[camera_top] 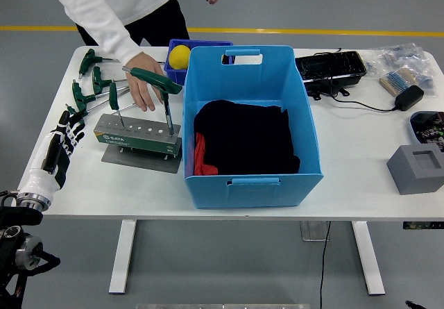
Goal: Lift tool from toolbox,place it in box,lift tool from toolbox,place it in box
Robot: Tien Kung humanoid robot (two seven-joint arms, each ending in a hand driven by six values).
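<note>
Two green T-handled hex keys (164,94) stand upright in the grey metal tool stand (137,134) beside the big blue plastic box (251,125). With the left robot hand (59,146) released at the bench edge (104,205), and a person's hand (144,80) among the tools, it should wait, then grasp a handle squarely and lift vertically.

Head view, sole camera: mounted high on the robot's side, facing forward and down. Range moderate; most of the white worktop (104,177) is covered, near edge low in frame, legs and grey floor beneath. Far side reaches a yellow floor line (312,31). Lens tilt apparently slight.
</note>
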